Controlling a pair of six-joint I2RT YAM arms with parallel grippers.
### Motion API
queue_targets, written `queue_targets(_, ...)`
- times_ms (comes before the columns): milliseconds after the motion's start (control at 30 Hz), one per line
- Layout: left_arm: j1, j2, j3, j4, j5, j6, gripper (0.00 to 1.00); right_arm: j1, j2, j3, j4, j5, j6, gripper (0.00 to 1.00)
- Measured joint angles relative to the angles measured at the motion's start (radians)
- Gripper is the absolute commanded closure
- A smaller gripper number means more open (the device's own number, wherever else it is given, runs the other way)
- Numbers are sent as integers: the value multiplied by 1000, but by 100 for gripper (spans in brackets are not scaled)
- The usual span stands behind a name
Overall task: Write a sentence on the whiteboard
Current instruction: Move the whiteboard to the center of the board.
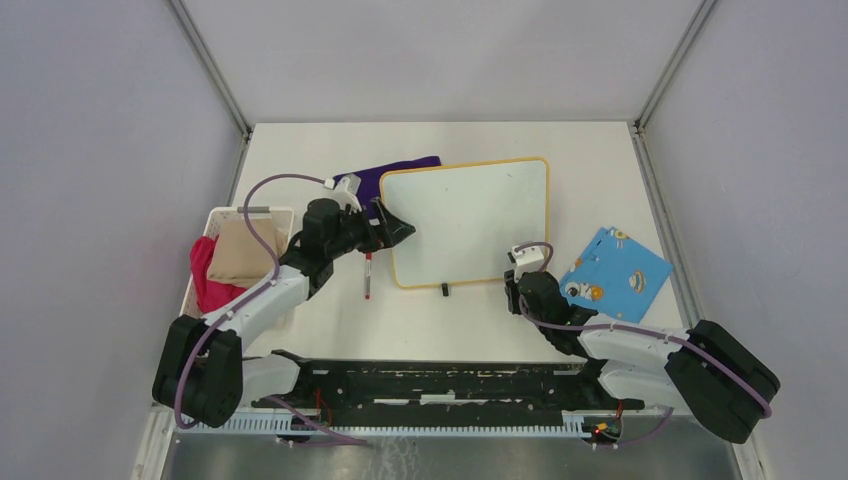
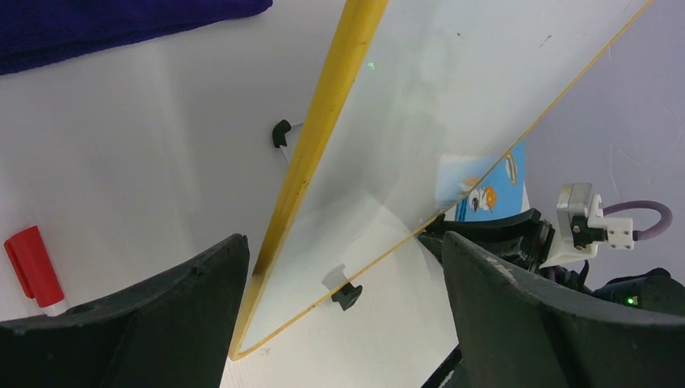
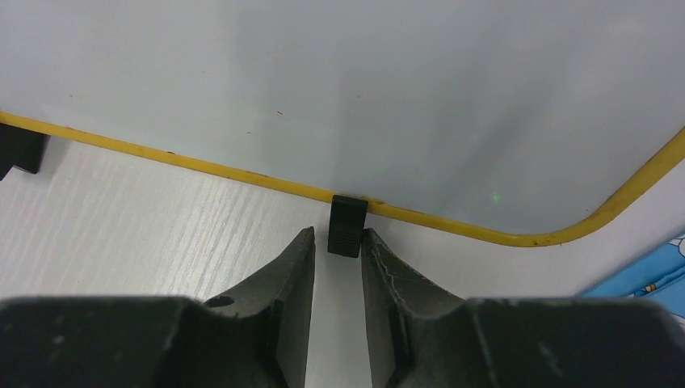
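The whiteboard (image 1: 470, 220) stands at a slant mid-table, glossy white in a thin yellow frame; no sentence is in view on it. My left gripper (image 1: 398, 232) is at its left edge, open wide, with the yellow frame (image 2: 311, 153) running between the fingers and touching neither. My right gripper (image 3: 337, 234) is at the board's near edge, its jaws narrowed either side of a small black foot (image 3: 347, 226). The right fingertip is at the foot; a slim gap remains on the left. A red-capped marker (image 1: 367, 277) lies loose on the table near the left gripper.
A purple cloth (image 1: 395, 172) lies behind the board's far left corner. A blue patterned cloth (image 1: 613, 272) sits to the board's right. A white basket (image 1: 290, 215) with pink and tan cloths stands at the left. A second black foot (image 1: 444, 290) sticks out of the near edge.
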State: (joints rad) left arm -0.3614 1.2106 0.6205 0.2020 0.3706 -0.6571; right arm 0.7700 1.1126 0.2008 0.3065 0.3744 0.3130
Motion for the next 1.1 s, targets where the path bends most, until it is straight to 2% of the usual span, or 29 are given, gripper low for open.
queue_targets(400, -25, 12, 0, 15, 5, 1, 7, -1, 2, 0, 0, 0, -3, 79)
queue_targets(1100, -89, 72, 3, 27, -11, 2, 10, 2, 2, 0, 0, 3, -11, 82)
